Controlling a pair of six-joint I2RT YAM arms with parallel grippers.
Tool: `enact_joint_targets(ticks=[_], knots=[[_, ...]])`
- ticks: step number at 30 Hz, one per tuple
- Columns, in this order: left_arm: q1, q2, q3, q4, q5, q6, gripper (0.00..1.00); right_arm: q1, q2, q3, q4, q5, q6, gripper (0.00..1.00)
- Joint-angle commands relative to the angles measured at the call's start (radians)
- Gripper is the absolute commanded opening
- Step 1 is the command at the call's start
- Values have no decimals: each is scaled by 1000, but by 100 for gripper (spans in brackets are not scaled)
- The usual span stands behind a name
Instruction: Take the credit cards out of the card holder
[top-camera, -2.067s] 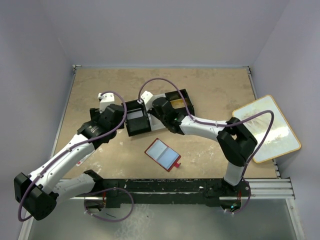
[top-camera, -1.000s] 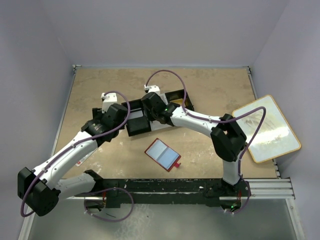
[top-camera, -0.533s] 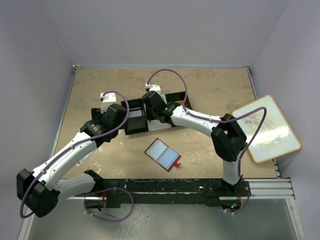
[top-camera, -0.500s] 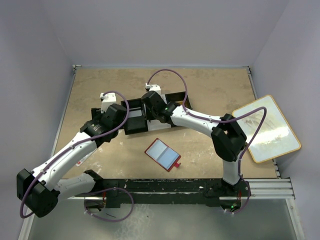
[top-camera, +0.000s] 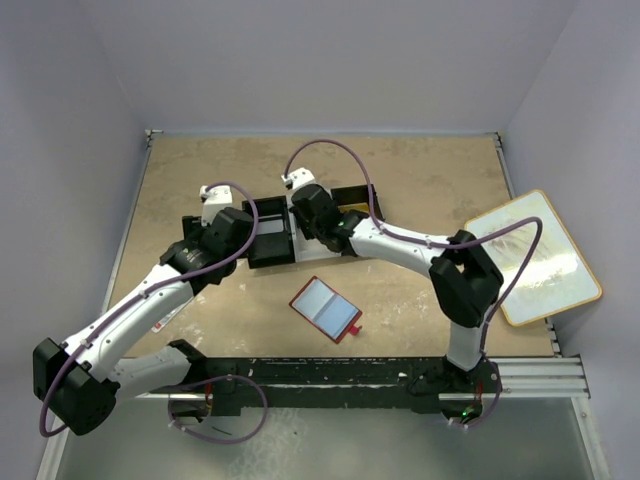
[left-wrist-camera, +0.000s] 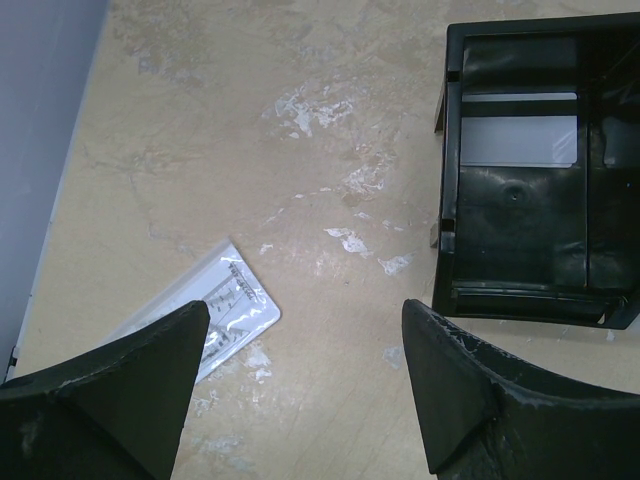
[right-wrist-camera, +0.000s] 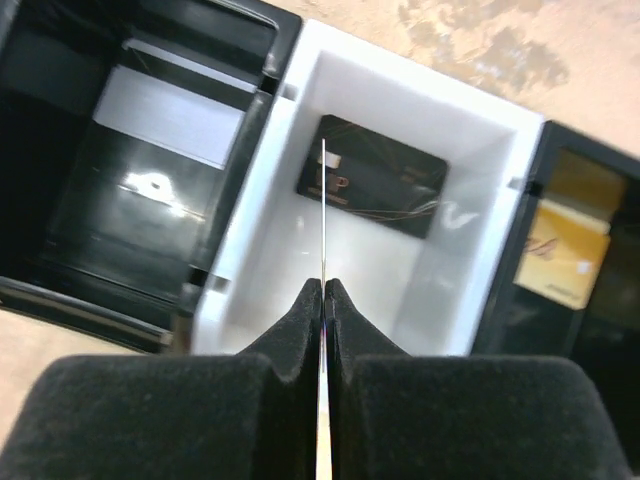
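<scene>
"What has the right gripper got?"
"Its jaws are clamped on a card, edge-on over the tray's white middle bin, where a dark card lies. I'd say the next step is to release it squarely."
"And the left gripper?"
"Spread wide, empty. A grey card and a gold card sit in the side bins. The wallet lies open on the table, apart from the tray."

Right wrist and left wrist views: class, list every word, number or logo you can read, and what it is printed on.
Black card in the white compartment: gold markings, too blurred to read.
Gold card right of it: faint script, unreadable.
Clear plastic packet: black print, too small to read.
Thin card pinched edge-on in the right gripper: no face showing.
Nothing legible.
</scene>
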Motion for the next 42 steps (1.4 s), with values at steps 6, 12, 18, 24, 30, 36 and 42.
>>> enact_joint_targets(ticks=[6, 12, 18, 24, 30, 36, 42], knots=[[3, -29, 8, 18, -22, -4, 75, -41, -177, -275, 538, -89, -663, 0], [3, -23, 9, 17, -26, -3, 75, -58, -118, -282, 548, -160, -822, 0], [3, -18, 9, 17, -29, -3, 75, -59, -57, -253, 552, -140, -919, 0], [3, -18, 8, 18, -28, -3, 75, -59, 2, -195, 491, -147, -957, 0], [3, -17, 9, 17, -28, -3, 75, -61, 52, -171, 474, -105, -987, 0], [3, -17, 7, 17, -27, -1, 75, -70, 84, -158, 461, -132, -997, 2], [3, -18, 8, 17, -26, -1, 75, -86, 114, -131, 434, -159, -985, 5]])
